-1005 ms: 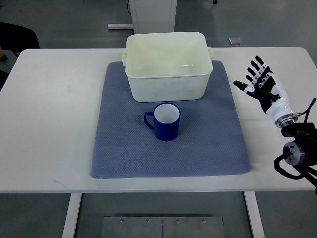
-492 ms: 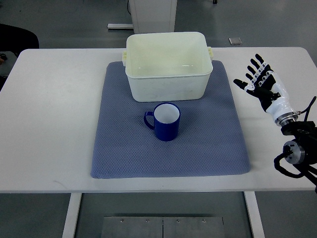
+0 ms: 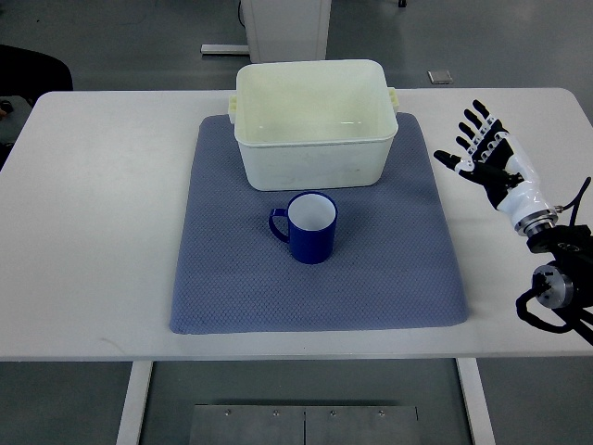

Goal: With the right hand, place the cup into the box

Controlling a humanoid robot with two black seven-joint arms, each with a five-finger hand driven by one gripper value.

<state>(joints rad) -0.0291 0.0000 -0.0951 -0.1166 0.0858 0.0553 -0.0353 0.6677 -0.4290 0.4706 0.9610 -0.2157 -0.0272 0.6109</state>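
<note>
A dark blue cup [image 3: 310, 228] with a white inside stands upright on the blue mat [image 3: 315, 278], its handle pointing left. Just behind it stands the cream plastic box [image 3: 315, 120], open and with nothing in it. My right hand [image 3: 480, 148] hovers over the white table to the right of the mat, fingers spread and holding nothing, well apart from the cup. The left arm does not show.
The white table [image 3: 102, 232] carries the mat and the box. A white cabinet base [image 3: 283, 28] stands on the floor behind the table. A dark shape [image 3: 32, 69] sits at the far left edge.
My right hand has shifted slightly up and left, staying open. The cup and the box have not moved.
</note>
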